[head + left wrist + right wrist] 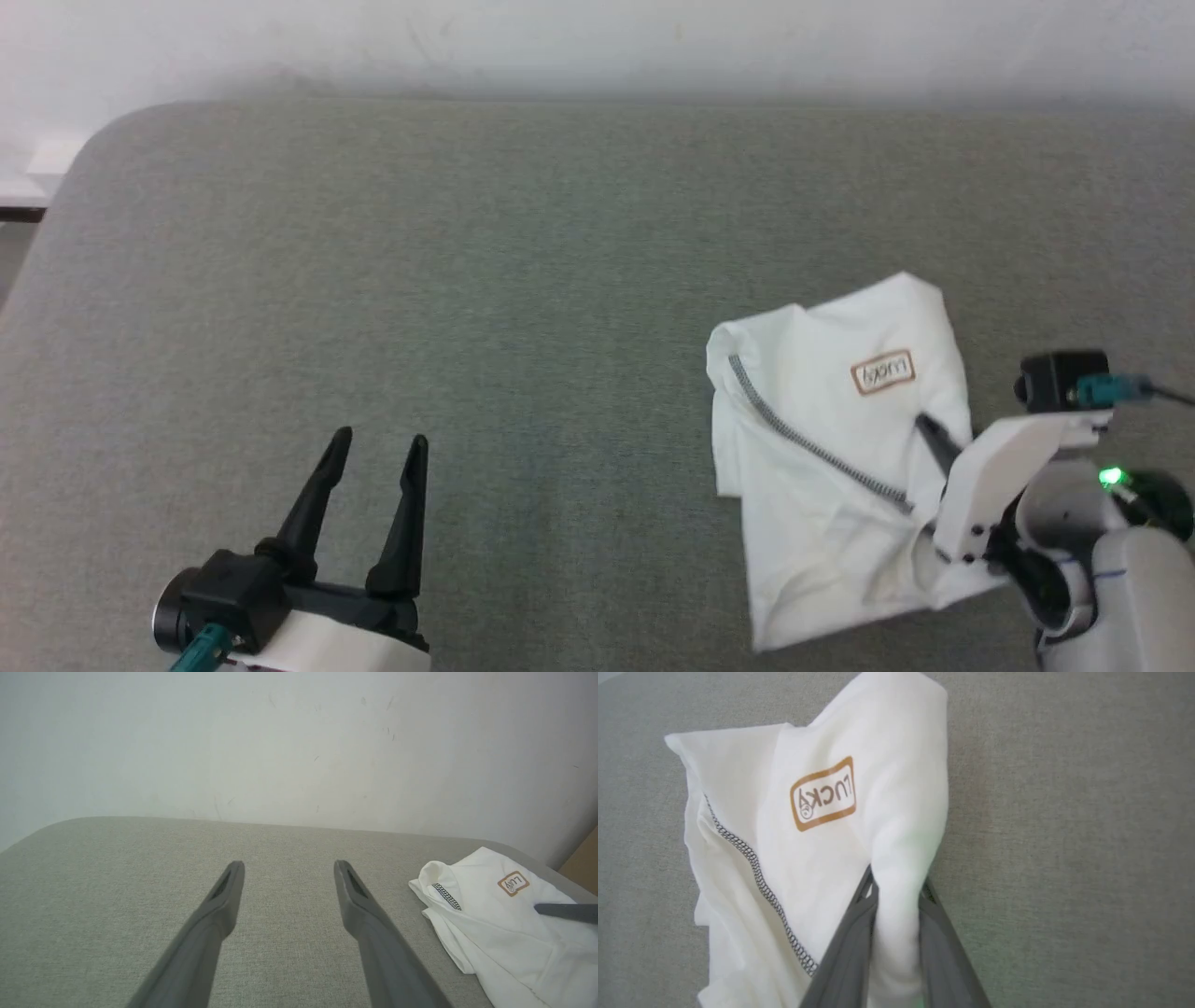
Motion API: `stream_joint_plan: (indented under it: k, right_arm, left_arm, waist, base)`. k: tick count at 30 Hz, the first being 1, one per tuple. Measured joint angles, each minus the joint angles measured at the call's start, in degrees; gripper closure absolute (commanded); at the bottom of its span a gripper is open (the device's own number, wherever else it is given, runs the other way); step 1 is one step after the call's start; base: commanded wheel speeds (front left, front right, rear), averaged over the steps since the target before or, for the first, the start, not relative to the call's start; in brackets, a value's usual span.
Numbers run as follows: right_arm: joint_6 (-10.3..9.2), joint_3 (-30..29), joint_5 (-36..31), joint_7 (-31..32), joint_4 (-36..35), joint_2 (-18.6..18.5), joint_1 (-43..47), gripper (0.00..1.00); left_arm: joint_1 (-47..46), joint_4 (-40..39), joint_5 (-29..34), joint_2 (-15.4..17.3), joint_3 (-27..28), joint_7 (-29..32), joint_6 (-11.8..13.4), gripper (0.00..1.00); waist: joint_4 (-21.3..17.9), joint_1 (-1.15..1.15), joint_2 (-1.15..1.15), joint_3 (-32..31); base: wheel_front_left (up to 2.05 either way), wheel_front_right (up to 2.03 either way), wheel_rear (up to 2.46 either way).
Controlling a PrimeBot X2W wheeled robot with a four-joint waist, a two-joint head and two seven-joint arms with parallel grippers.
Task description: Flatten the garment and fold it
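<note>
Garment crumpled on grey cushion, right gripper pinching its fold, left gripper spread wide

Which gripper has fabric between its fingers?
The right gripper: a fold of the garment is pinched between its jaws. The left gripper stands open over the grey surface, apart from it.
</note>
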Motion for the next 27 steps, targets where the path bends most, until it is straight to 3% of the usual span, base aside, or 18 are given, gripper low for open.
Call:
stream_joint_plan:
  k: [5, 15, 21, 27]
  right_arm:
    - [0.0, 1.8, -1.7, 3.7, -2.3, -3.7, -6.4, 1.0]
    - [0.0, 4.8, -2.6, 12.3, -4.2, -14.7, -16.3, 1.0]
    - [0.0, 4.2, -2.8, 13.3, -5.9, -21.6, -19.4, 1.0]
    - [0.0, 3.5, -3.8, 12.6, -5.6, -23.6, -20.6, 1.0]
  left_arm:
    - [-0.4, -0.7, 0.0, 0.3, 0.7, -0.1, 0.1, 0.0]
    - [-3.2, -4.5, 0.6, 2.1, 1.8, 0.0, 0.7, 0.0]
    - [-5.5, -8.5, 1.2, 4.5, 3.6, 0.6, 1.1, 0.0]
    - [-6.2, -11.2, 1.5, 6.0, 4.2, 1.8, 1.1, 0.0]
  waist:
    - [-3.1, 0.0, 0.0, 0.7]
    - [-7.9, 0.01, 0.0, 5.7]
    - [-9.9, 0.01, 0.0, 10.2]
    - [-11.9, 0.01, 0.0, 13.6]
  base:
    - [0.0, 0.0, 0.0]
    - [0.0, 0.0, 0.0]
    - [0.0, 0.0, 0.0]
    - [0.0, 0.0, 0.0]
